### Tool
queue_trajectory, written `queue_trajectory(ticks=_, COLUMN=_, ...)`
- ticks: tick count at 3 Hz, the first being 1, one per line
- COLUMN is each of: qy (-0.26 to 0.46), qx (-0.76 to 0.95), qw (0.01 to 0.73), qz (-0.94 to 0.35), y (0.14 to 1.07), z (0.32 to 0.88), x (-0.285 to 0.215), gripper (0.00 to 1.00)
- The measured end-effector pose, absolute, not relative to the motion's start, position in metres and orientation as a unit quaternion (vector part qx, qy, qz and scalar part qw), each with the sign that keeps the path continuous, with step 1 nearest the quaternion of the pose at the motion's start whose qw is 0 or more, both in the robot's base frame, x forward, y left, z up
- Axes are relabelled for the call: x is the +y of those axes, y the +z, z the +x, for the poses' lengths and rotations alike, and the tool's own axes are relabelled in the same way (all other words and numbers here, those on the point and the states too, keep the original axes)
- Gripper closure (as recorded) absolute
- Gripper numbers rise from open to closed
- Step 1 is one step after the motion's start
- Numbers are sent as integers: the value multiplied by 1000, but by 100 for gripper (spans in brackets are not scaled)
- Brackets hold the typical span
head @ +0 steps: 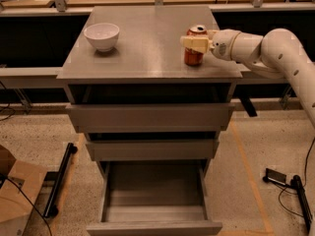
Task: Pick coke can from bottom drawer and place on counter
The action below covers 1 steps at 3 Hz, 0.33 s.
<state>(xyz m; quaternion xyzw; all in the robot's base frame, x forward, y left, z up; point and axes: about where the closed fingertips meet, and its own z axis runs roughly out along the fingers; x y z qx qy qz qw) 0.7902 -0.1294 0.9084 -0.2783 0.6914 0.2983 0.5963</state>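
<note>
Now the coke can [193,58] stands upright on the bench [147,53], near its right front corner and well apart from the white bowl [102,36] at the left. The gripper [195,43] reaches in from the right. Its jaws are opening around the can's upper body, with one pale finger lying across the front just below the silver top. The bottom drawer [153,227] stands pulled out below. The step in hand looks like the release. To do it well, see that the can's base sits flat on the bench and part the jaws evenly so neither drags it sideways. Then draw the arm straight back to the right, since the edge is close and a nudge could tip the can off.
</note>
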Motion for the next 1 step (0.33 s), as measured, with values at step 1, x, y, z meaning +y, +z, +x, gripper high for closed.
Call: queue_trajectory(ticks=1, qy=300, qx=691, qw=595, qz=-280, y=908, z=791, x=-126, gripper=0)
